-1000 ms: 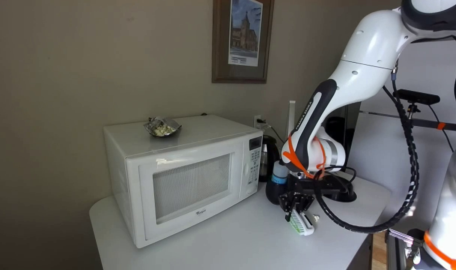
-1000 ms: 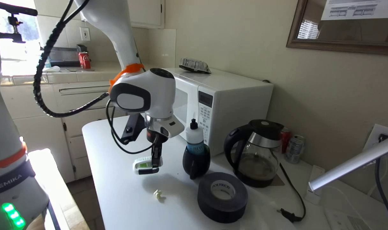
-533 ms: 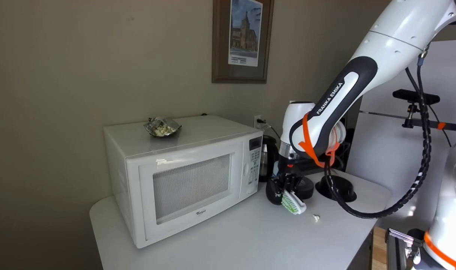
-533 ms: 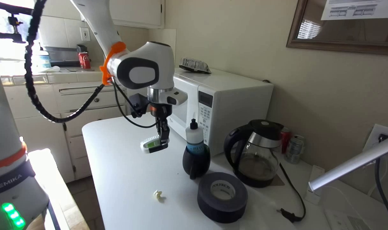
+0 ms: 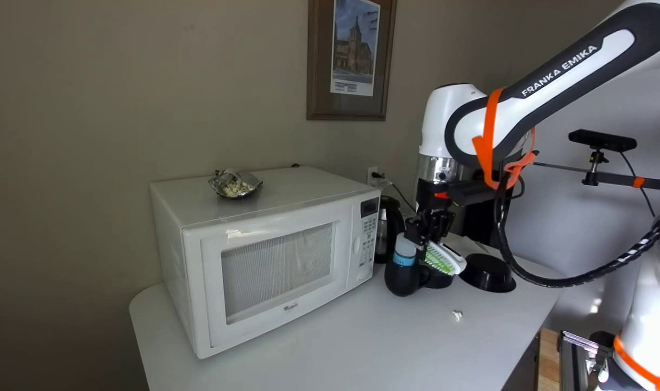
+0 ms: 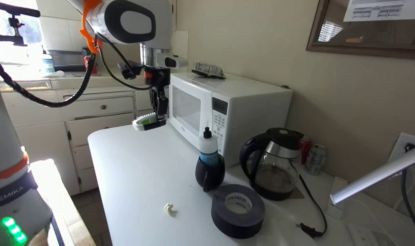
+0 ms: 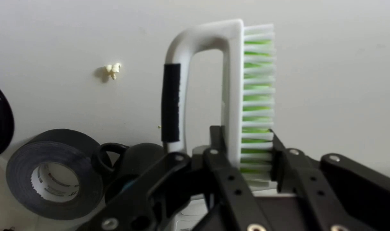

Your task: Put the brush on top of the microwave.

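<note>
The white brush with green and white bristles and a looped handle with a black strip point(image 7: 235, 96) is held in my gripper point(image 7: 246, 141). The fingers close on its base and bristle side near one end. In both exterior views the brush point(image 5: 445, 259) point(image 6: 146, 121) hangs tilted in the air above the table, below my gripper point(image 5: 423, 247) point(image 6: 160, 118). The white microwave point(image 5: 278, 271) point(image 6: 262, 118) stands on the table. My gripper is beside its control side and in front of it, with the brush lower than its top. A strip of it shows at the bottom of the wrist view point(image 7: 195, 213).
A foil bag of popcorn point(image 5: 234, 184) lies on the microwave top. A black mug with a blue-labelled bottle point(image 6: 210, 164), a tape roll point(image 6: 238, 212), a glass kettle point(image 6: 274, 167) and a black bowl point(image 5: 487, 273) stand on the table. A popcorn scrap point(image 6: 168, 207) lies there too.
My gripper has risen with the brush in it, well higher above the table than a second ago. It has moved away from the popcorn scrap. The microwave and the other objects have not moved.
</note>
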You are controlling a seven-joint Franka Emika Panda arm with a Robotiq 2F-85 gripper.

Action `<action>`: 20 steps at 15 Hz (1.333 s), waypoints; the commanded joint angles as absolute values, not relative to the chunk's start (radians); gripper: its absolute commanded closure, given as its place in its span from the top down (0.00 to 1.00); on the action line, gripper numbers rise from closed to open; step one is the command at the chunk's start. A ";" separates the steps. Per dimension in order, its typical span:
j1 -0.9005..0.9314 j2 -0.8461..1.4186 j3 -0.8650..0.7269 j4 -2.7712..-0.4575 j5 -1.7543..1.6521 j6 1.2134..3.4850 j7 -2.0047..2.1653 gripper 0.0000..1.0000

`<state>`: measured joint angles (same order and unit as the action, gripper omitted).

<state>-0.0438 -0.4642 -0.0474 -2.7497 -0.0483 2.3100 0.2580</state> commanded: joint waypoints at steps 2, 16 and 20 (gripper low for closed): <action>-0.070 -0.499 -0.021 -2.762 -0.035 2.302 0.247 0.08; -0.044 -0.398 -0.006 -2.488 0.250 2.673 0.355 0.08; -0.047 -0.262 -0.008 -2.329 0.286 2.739 0.424 0.08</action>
